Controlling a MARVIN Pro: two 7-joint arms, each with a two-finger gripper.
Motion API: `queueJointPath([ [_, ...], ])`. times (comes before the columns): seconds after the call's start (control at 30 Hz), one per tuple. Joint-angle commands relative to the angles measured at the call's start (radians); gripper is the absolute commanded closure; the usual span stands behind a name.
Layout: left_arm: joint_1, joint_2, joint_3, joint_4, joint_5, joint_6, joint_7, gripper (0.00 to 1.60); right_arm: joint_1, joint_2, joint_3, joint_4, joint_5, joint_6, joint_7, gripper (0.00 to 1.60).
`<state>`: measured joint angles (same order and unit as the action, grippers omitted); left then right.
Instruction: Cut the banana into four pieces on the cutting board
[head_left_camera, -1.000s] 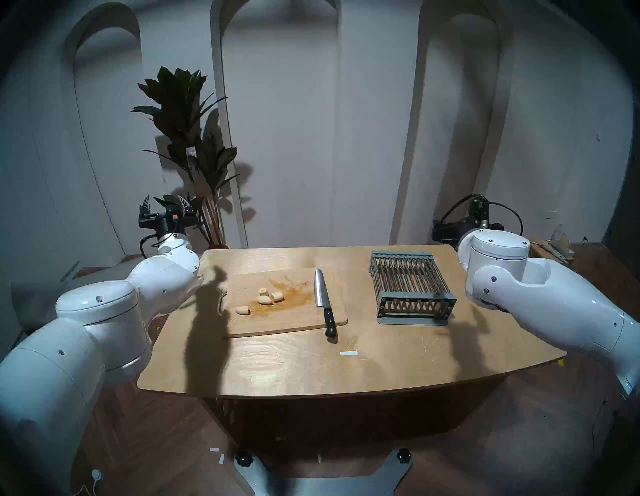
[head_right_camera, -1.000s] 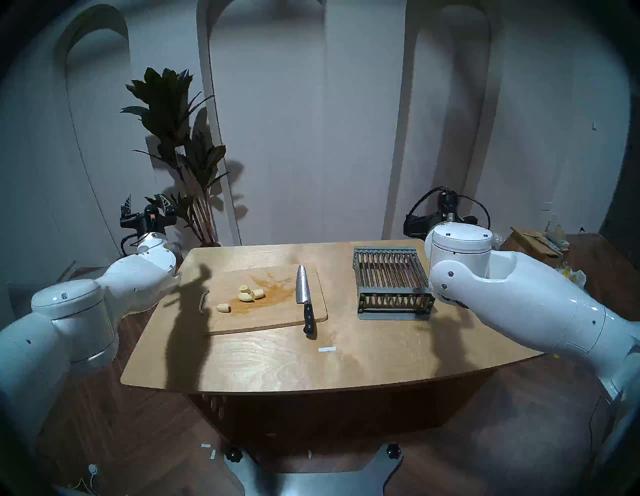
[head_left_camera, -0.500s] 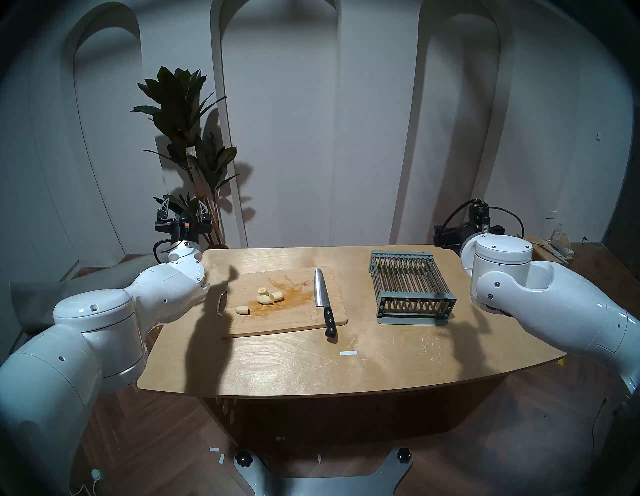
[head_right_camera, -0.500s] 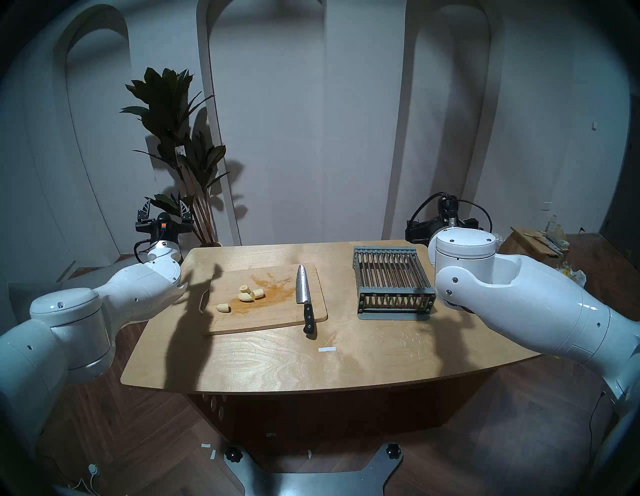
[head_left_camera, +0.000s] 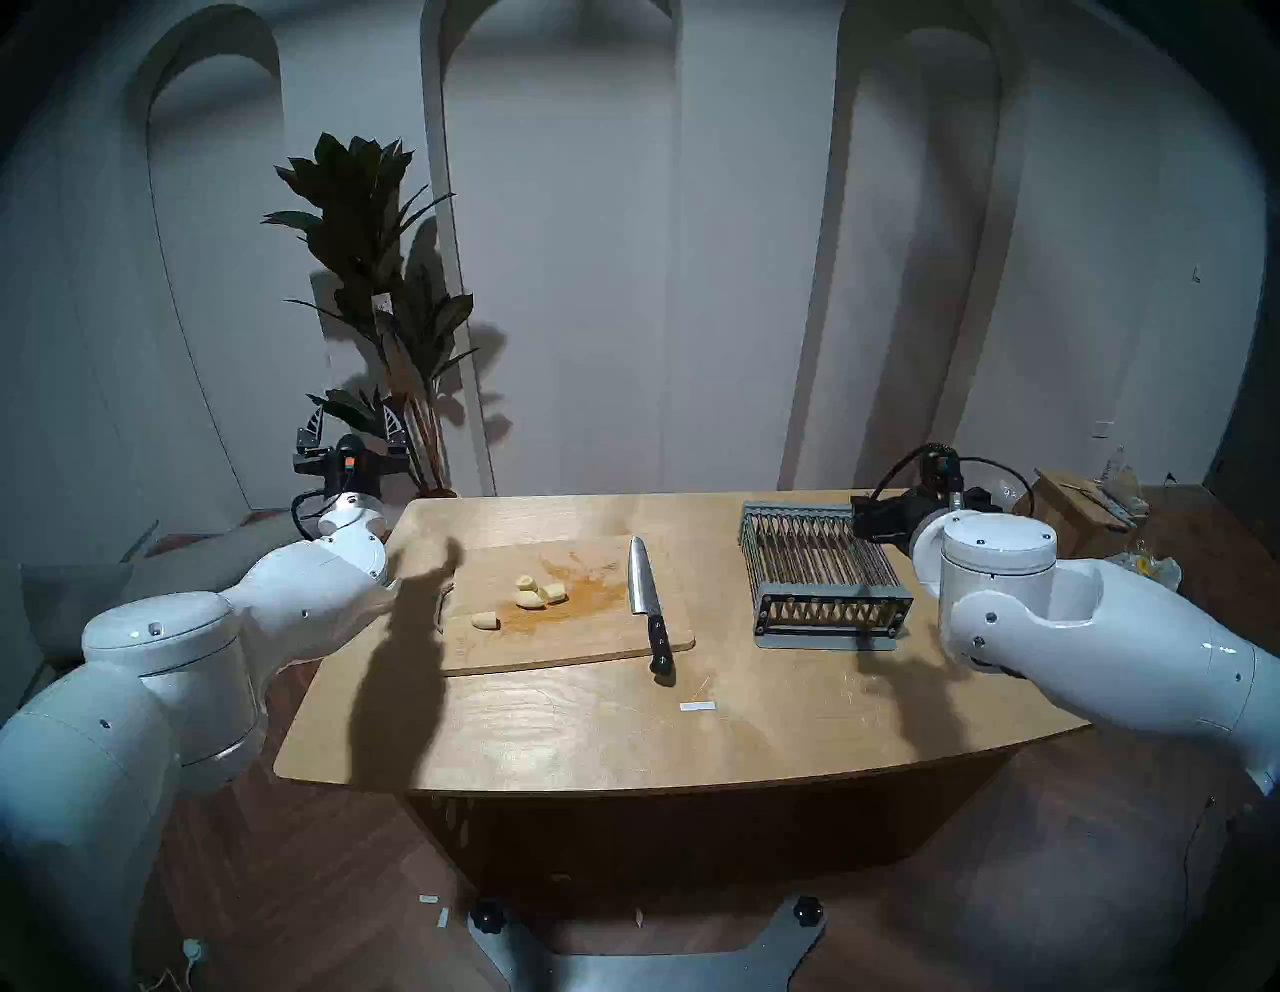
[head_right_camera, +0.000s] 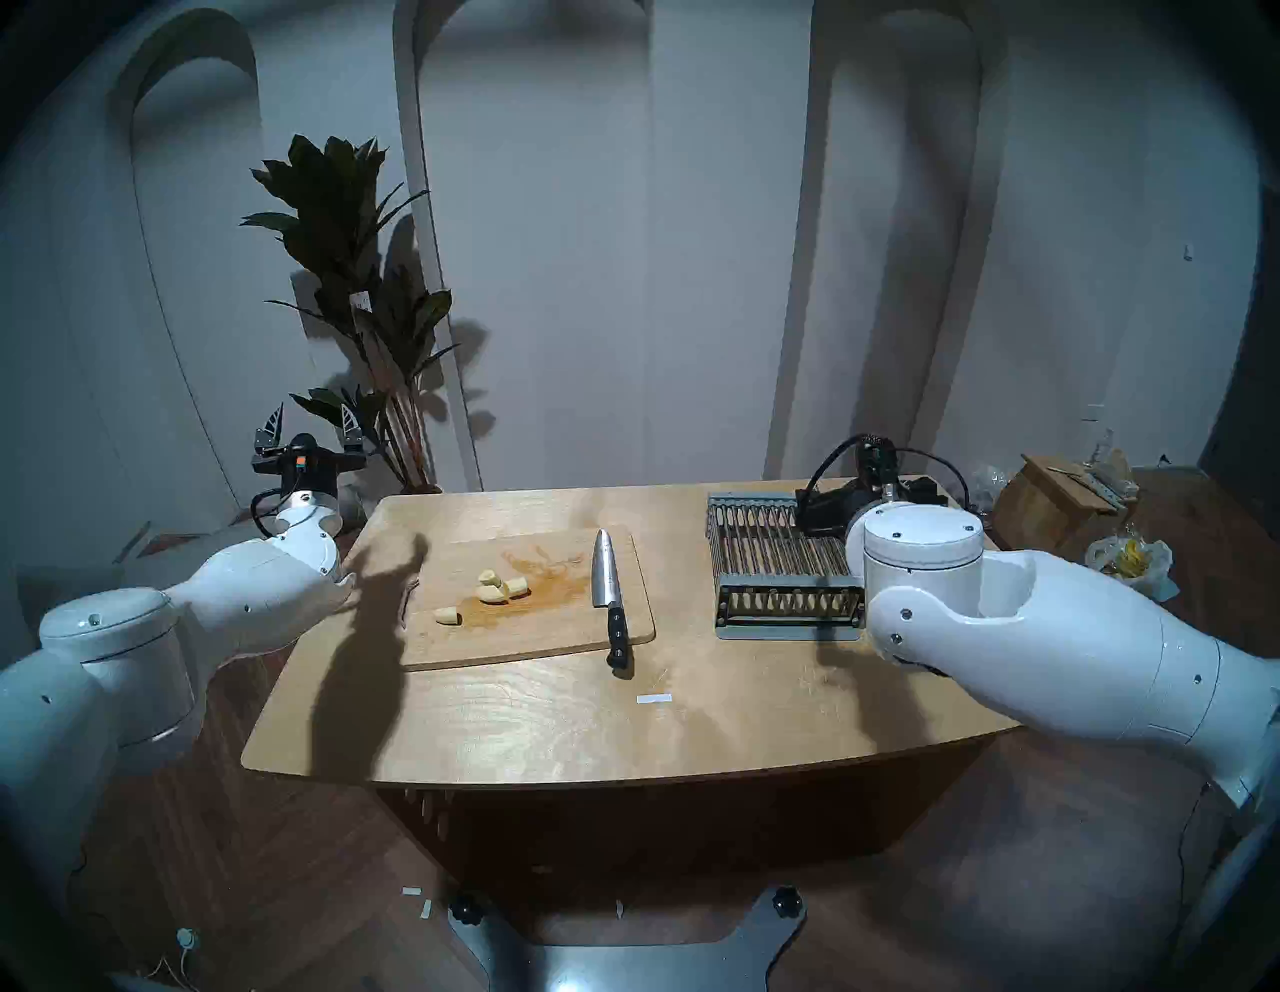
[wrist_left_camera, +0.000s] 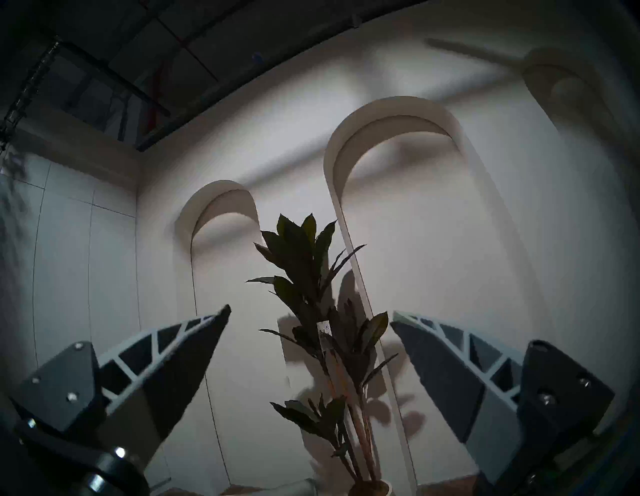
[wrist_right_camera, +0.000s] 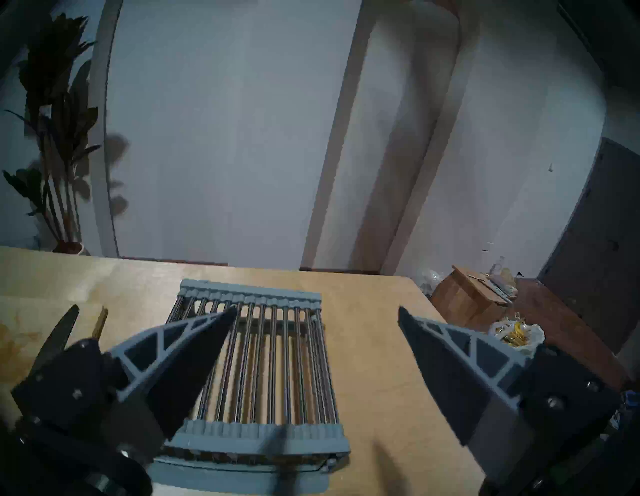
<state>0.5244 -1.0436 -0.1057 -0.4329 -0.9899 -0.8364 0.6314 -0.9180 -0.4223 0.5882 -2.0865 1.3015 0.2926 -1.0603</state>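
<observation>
On the cutting board (head_left_camera: 568, 627), in the head stereo left view, the banana (head_left_camera: 530, 599) lies as 4 pale chunks: 3 clustered on the orange-brown stain near the board's middle, 1 apart toward the board's near-left corner. A knife (head_left_camera: 647, 603) rests along the board's right side, blade on the wood, black handle jutting over the near edge onto the table (head_left_camera: 623, 734); a slatted metal rack (head_left_camera: 821, 575) stands well right of the board. The left gripper (head_left_camera: 353, 422) sits off the board's far-left corner, beyond the table, fingers spread and empty; the right gripper (head_left_camera: 866, 519) is mostly hidden behind its wrist, over the rack's far-right corner. The head stereo right view shows the same layout — chunks (head_right_camera: 493, 587), knife and board (head_right_camera: 533, 634) untouched by either arm. From the left wrist, the left gripper (wrist_left_camera: 310, 317) points up at a potted plant (wrist_left_camera: 311, 311) and the wall, jaws wide, nothing between them. From the right wrist, the right gripper (wrist_right_camera: 317, 313) is likewise wide open and empty above the rack (wrist_right_camera: 256, 363), with the knife tip (wrist_right_camera: 65, 329) and a strip of board at far left. The cutting looks finished, so the step in hand is likely clearing the arms away — done well, that means keeping both grippers high and outside the board, and the right one clear of the rack and the overhanging handle.
</observation>
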Motion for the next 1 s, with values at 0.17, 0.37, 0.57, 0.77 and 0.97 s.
queueJointPath([
  [0.17, 0.030, 0.022, -0.025, -0.080, -0.043, -0.022, -0.008, 0.00, -0.016, 0.063, -0.011, -0.028, -0.037, -0.024, 0.033, 0.00],
  [0.37, 0.054, 0.037, -0.031, -0.119, -0.066, -0.016, -0.007, 0.00, -0.028, 0.088, -0.016, -0.037, -0.052, -0.036, 0.051, 0.00],
  [0.57, 0.076, 0.055, -0.038, -0.163, -0.088, -0.017, -0.008, 0.00, -0.041, 0.109, -0.023, -0.049, -0.069, -0.052, 0.071, 0.00],
  [0.77, 0.092, 0.075, -0.046, -0.209, -0.108, -0.019, -0.008, 0.00, -0.051, 0.129, -0.028, -0.055, -0.086, -0.069, 0.087, 0.00],
  [0.97, 0.101, 0.094, -0.051, -0.251, -0.124, -0.019, -0.005, 0.00, -0.062, 0.144, -0.035, -0.061, -0.102, -0.084, 0.101, 0.00],
])
